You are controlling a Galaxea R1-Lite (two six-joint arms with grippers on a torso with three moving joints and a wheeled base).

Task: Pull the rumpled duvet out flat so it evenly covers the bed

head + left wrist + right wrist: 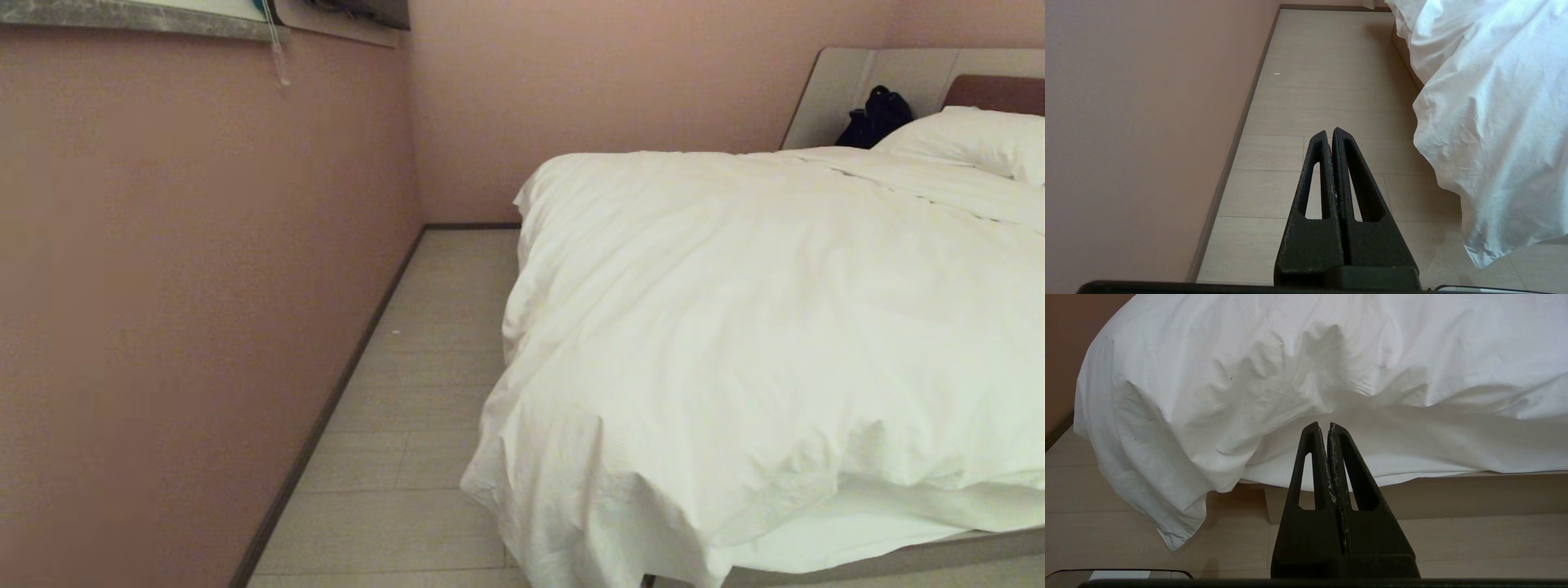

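You've got the duvet [759, 327] lying white, puffy and creased across the bed [890, 563], its near-left corner sagging over the edge almost to the floor. At the foot its hem is bunched up, exposing white sheet and the grey-beige base.

Matte black left gripper [1329, 131] fingers are tapered wedges with slotted cutouts. The right gripper [1323, 424] matches, its inner edges scuffed pale.

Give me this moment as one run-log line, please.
duvet: rumpled, corner hanging off bed | left gripper: shut, empty | right gripper: shut, empty
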